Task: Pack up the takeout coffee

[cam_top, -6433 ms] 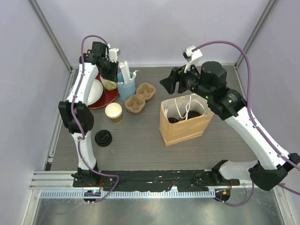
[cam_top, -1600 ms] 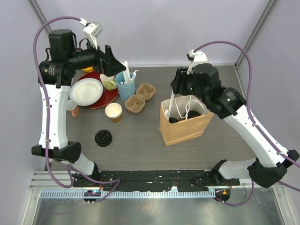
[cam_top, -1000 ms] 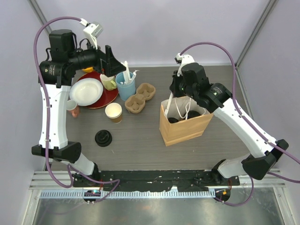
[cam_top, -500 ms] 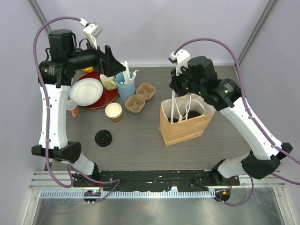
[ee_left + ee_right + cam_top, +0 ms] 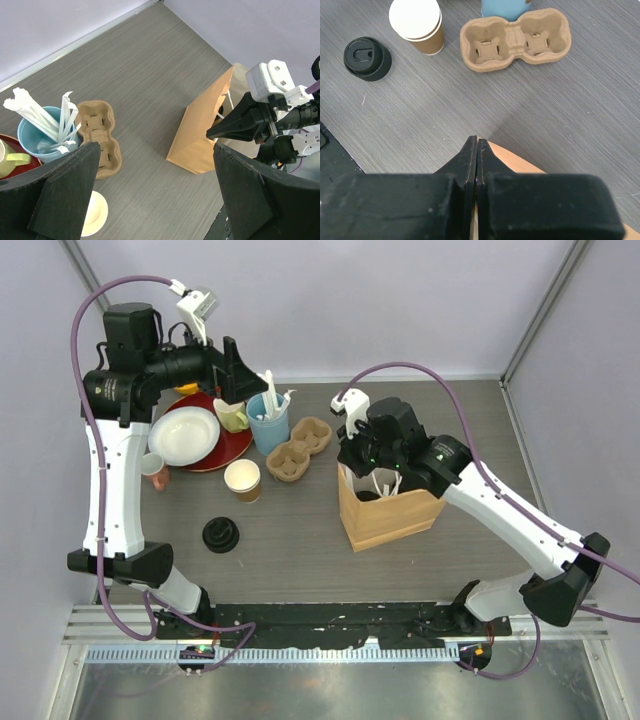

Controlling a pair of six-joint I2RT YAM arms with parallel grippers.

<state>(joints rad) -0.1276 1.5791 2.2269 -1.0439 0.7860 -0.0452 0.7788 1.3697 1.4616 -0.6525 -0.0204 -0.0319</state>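
At centre-right of the table, the kraft paper bag [image 5: 395, 515] holds black-lidded cups [image 5: 368, 496], mostly hidden. Right gripper [image 5: 476, 142]: fingers pressed together at the bag's rim. Left gripper [image 5: 156, 150]: spread wide, aloft. An unlidded kraft cup [image 5: 242, 479] stands beside the empty cardboard cup carrier [image 5: 298, 448]; a black sip lid [image 5: 221, 535] lies apart.

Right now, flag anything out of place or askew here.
The open paper cup stands without a lid; a black lid lies apart from it, not touching. The paper bag stands upright, and nothing looks spilled.
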